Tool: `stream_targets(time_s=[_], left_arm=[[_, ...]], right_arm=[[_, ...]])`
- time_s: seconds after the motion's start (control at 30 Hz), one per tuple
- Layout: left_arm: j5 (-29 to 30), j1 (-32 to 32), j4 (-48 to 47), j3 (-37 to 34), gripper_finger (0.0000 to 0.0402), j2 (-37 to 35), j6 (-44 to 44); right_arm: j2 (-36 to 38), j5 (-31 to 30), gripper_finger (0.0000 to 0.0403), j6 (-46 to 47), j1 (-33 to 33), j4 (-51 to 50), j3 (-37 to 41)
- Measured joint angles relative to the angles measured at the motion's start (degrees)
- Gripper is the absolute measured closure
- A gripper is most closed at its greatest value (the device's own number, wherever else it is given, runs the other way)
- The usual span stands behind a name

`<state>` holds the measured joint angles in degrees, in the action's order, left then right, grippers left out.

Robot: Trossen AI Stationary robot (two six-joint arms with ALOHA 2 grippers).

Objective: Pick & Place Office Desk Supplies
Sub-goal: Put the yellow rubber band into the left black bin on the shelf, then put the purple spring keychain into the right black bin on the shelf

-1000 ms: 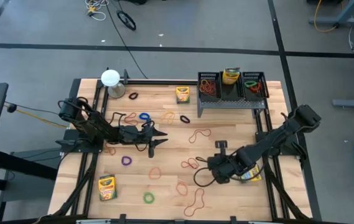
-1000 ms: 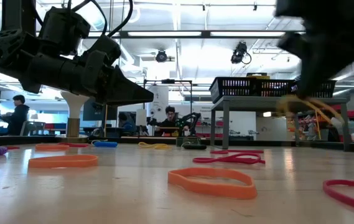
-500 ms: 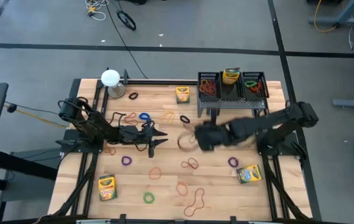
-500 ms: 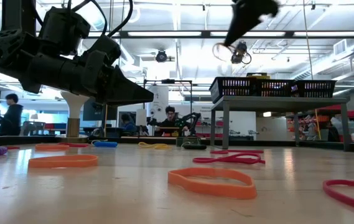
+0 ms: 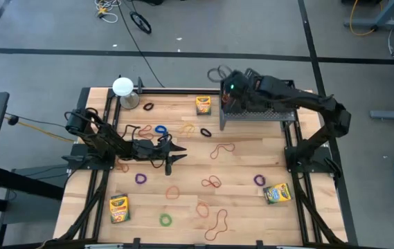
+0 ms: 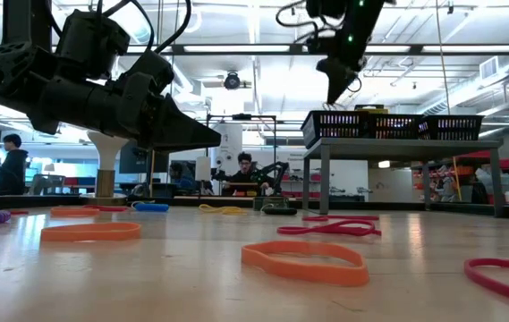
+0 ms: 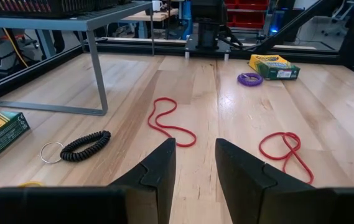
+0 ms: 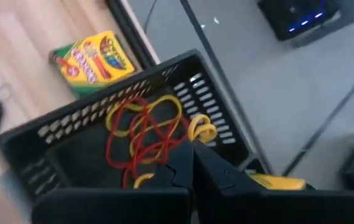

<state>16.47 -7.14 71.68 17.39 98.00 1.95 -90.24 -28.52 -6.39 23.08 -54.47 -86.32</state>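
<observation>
High cam: straight down, whole table [image 5: 252,166]. Low cam: tabletop level, faces room. Wrist cams close; all share rack [image 5: 255,111].

Rubber bands [image 5: 217,149] scattered mid-table; rack [image 5: 257,111] behind them; crayon box [image 5: 203,105] left of rack.

A brand name can be read. The crayon boxes [image 8: 91,60] carry print. It reads "Crayola" and "Crayons".
</observation>
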Motion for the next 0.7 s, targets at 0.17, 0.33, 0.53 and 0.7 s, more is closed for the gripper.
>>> stream_targets(time_s=[0.17,0.33,0.53,0.7], left_arm=[[0.00,0.00,0.00,0.00,0.0282,0.00,0.01],[0.00,-0.02,0.04,0.00,0.0282,0.00,0.01],[0.00,-0.02,0.02,0.00,0.0282,0.00,-0.01],[0.00,-0.02,0.03,0.00,0.0282,0.00,0.01]], right_arm=[[-0.45,9.79,0.0398,0.35,4.76,2.09,0.52],[-0.63,10.87,0.0389,1.22,5.36,1.90,0.57],[-0.63,11.02,0.0325,4.33,4.91,-0.06,0.57],[0.09,9.78,0.0271,4.44,4.73,-0.64,0.57]])
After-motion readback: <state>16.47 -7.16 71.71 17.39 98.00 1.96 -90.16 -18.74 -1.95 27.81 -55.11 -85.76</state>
